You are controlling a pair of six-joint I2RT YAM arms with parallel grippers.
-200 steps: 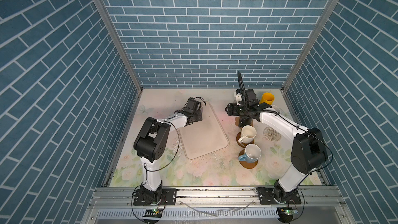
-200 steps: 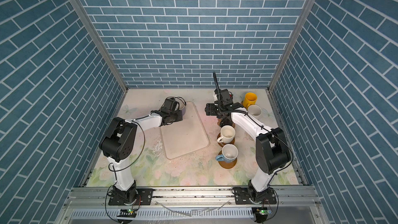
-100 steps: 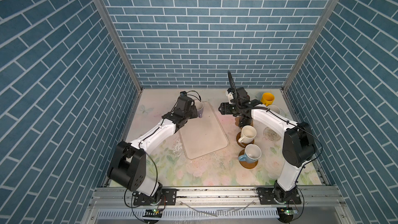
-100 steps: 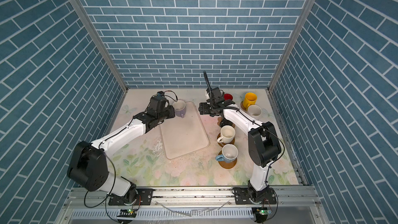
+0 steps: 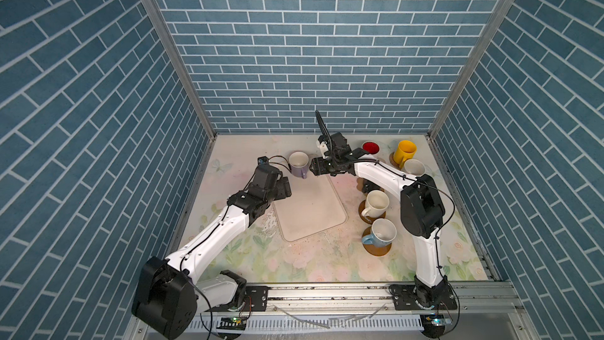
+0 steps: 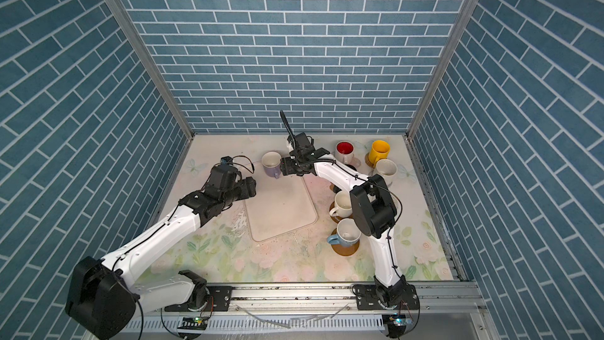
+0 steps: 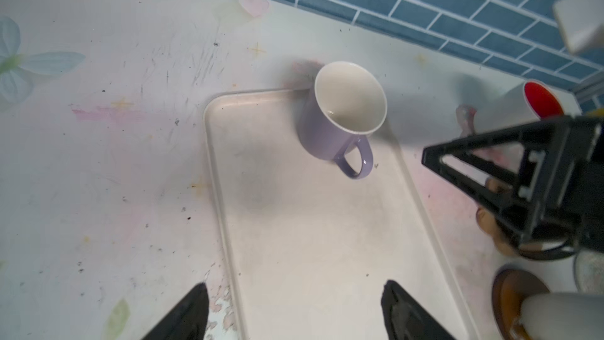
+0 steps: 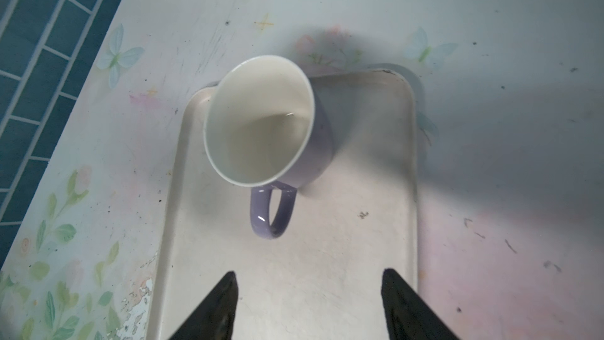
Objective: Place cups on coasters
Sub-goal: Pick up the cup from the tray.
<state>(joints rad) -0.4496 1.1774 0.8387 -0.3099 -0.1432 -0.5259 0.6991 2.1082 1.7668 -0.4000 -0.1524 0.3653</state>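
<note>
Facing lavender mug (image 8: 261, 125) on tray (image 8: 376, 197): right pincer (image 8: 309, 273), parted

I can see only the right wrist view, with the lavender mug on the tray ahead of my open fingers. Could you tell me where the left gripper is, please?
Observer: The left gripper is open and holds nothing. It hangs over the left edge of the tray, short of the lavender mug.
Operator: Thank you. Are any cups on coasters?
Observer: Yes, the light blue mug and a cream mug each stand on a brown disc.
Operator: And the yellow one?
Observer: The yellow mug stands on a woven coaster.
</note>
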